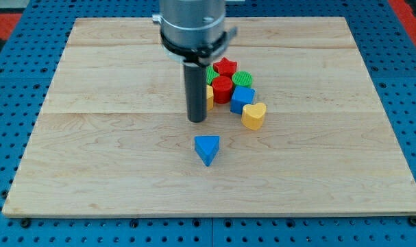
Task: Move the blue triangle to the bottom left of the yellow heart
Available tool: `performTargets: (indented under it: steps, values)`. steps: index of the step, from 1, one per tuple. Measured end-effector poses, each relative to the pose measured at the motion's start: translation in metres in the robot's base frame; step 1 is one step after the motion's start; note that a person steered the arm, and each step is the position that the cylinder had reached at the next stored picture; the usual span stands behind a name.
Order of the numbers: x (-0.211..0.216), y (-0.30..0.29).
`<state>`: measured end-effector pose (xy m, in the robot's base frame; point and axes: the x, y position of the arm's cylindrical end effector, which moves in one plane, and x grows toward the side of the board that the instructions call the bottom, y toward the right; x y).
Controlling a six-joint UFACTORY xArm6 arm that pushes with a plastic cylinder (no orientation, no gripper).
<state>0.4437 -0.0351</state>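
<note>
The blue triangle lies alone on the wooden board, below the middle of the view. The yellow heart sits up and to the right of it, at the lower right edge of a cluster of blocks. My tip stands just above the blue triangle, slightly to its left, with a small gap between them. The tip is left of the yellow heart.
The cluster holds a blue cube, a red cylinder, a red star, a green round block, a green block and a yellow block partly hidden behind the rod. The board edge runs along the bottom.
</note>
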Motion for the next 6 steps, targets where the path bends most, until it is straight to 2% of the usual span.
performTargets:
  steps: [1, 2, 4, 6]
  values:
    - [-0.007, -0.034]
    - [0.040, -0.033]
    - [0.056, -0.030]
    - [0.096, 0.055]
